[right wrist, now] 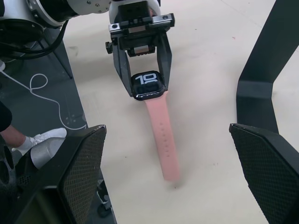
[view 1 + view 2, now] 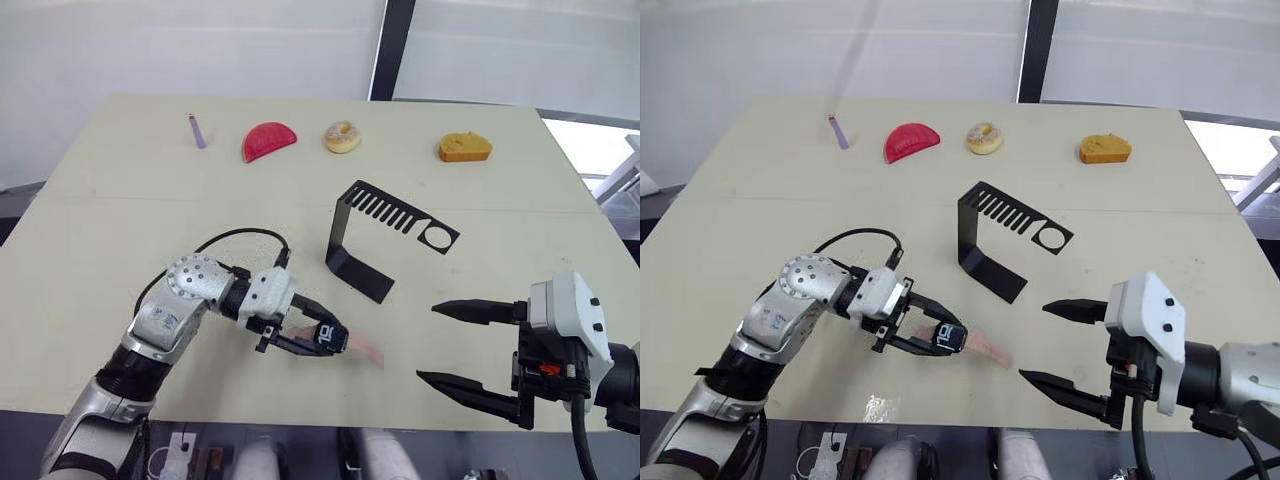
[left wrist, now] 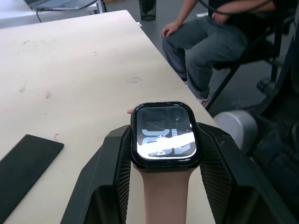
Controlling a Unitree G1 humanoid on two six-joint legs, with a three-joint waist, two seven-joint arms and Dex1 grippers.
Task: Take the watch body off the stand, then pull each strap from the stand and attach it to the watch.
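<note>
We grip watch body in left gripper | both straps attached | stand bare | right gripper open, empty

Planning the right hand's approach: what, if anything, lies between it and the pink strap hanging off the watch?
Nothing visible does. Bare tabletop separates the open right hand from the pale pink strap on the small black watch body, which the left hand grips.

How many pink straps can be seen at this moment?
2. The pink straps are joined to the watch body held by the left gripper, one reaching through the air toward the right gripper. The stand holds none.
</note>
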